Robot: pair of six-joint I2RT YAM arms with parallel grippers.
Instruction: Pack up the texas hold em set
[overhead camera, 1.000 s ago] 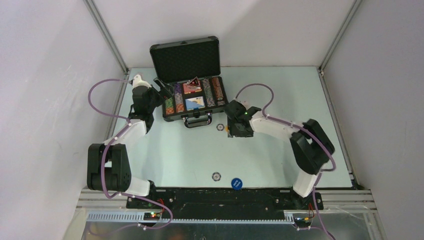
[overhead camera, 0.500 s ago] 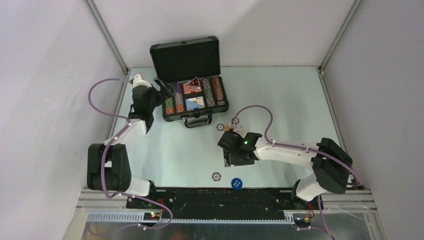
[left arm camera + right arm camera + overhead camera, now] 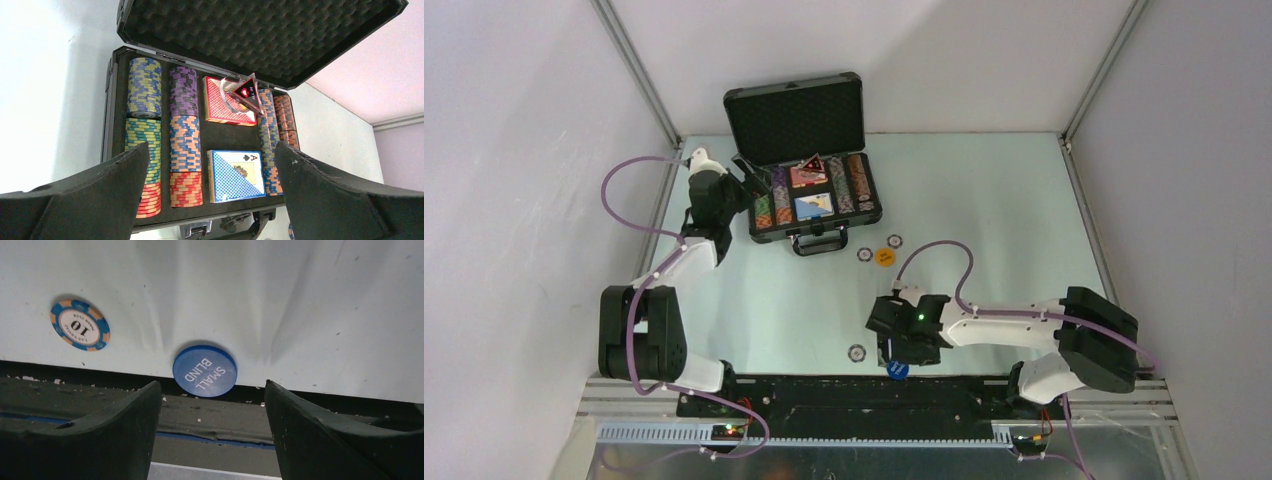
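**Both grippers released, blue button loose at the worktop's near edge**

We see the black briefcase (image 3: 861, 213) standing open at the far side of the worktop (image 3: 774, 300). Its foam-lined lid (image 3: 260, 35) is upright and its handle (image 3: 819, 240) faces the arms.

Inside, rows of multicoloured chips (image 3: 185, 145) fill the channels on both sides. In the middle, a red-patterned card deck (image 3: 217, 107) lies at the back. A blue-backed deck (image 3: 235, 175) with an ace showing lies in front of it. A dark triangular marker (image 3: 247, 92) rests tilted on the red deck, with a clear disc (image 3: 223, 95) leaning against it.

The left gripper (image 3: 211, 150) hangs just beside the case's left end. Its jaws are spread wide and hold nothing.

Several pieces lie outside the case. An orange button (image 3: 884, 257) sits just in front of the case, near the handle. A pale round piece (image 3: 864, 254) sits on its left and another (image 3: 894, 240) just behind it. A chip marked "10" (image 3: 80, 325), with a blue and orange rim, lies near the front edge.

Not far to the right of the chip marked "10", a blue button (image 3: 205, 370) reading SMALL BLIND rests flat, overhanging the edge a little. The right gripper (image 3: 210, 390) is low over this spot, released, with its jaws apart. In the wrist view the blue button sits between the two fingers but beyond their tips. Neither finger touches it.
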